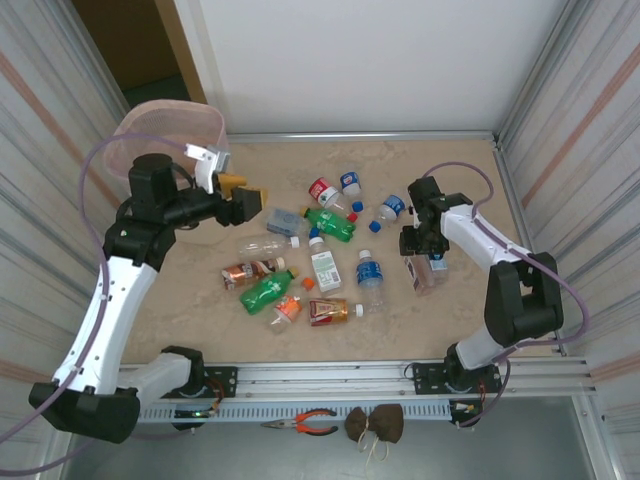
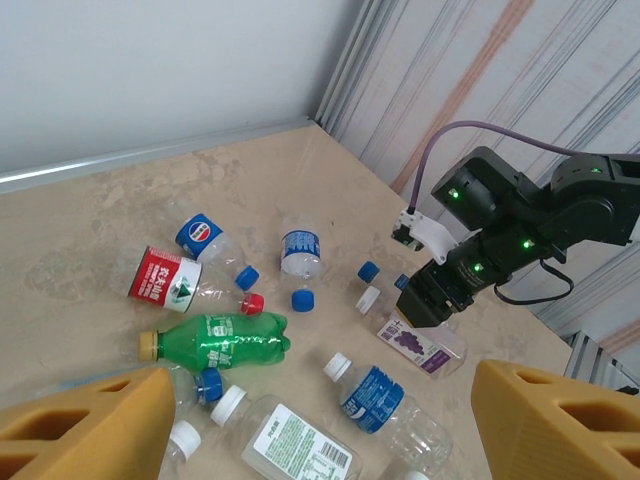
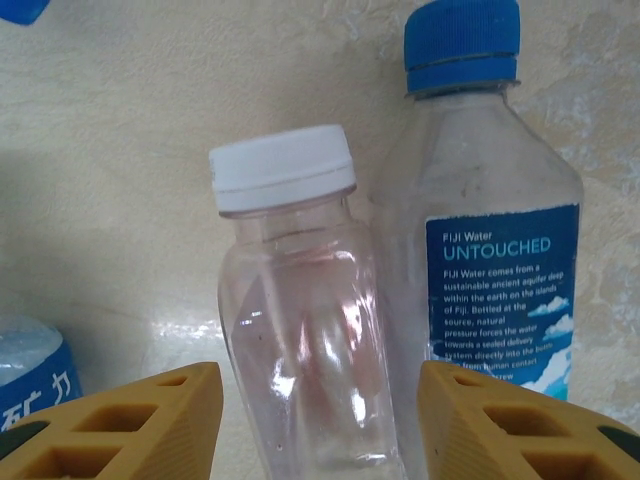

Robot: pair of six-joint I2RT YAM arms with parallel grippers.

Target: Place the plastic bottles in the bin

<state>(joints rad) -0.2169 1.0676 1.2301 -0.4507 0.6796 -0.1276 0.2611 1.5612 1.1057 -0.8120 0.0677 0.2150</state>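
Observation:
Several plastic bottles lie scattered mid-table, among them a green one (image 1: 330, 223) and a blue-labelled one (image 1: 370, 272). My right gripper (image 1: 425, 250) is low over a clear white-capped bottle (image 3: 290, 330), one yellow finger (image 3: 130, 420) on each side of it and a small gap still showing. A blue-capped Fiji bottle (image 3: 490, 230) lies right against it. My left gripper (image 1: 245, 200) hangs open and empty above the table's left side, near the bin (image 1: 165, 130). In the left wrist view the right gripper (image 2: 440, 290) sits on a purple-labelled bottle (image 2: 420, 345).
Ribbed metal walls close in the table on the left and right (image 1: 560, 120), with a white wall behind. Pliers (image 1: 312, 422) and a brown cloth (image 1: 375, 425) lie on the ledge in front of the rail. Bare beige tabletop (image 1: 190, 290) lies left of the pile.

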